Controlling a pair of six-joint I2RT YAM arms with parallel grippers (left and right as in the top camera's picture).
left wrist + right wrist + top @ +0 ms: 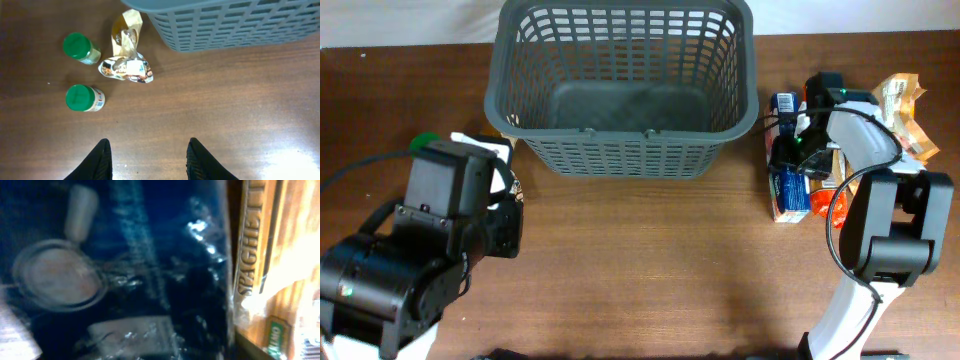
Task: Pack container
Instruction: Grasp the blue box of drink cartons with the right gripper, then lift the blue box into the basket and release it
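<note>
The basket [620, 155] stands at the far middle of the bench [670, 260], its floor bare. The left hand [147, 160] hangs released above the wood, only its dark fingertips [97, 160] in frame. Ahead lie two green-lidded jars [80, 47] [84, 97] and a crumpled foil pouch [127, 67] just beside the basket's corner; from overhead the arm hides most of these. The right hand [790, 150] is down over a blue pack [788, 195]. Its own camera gives only blurred blue wrapping and a spaghetti box [252, 245], so I cannot tell whether it is clenched.

Grey lattice basket [620, 150], green-capped jars [81, 48]
</note>
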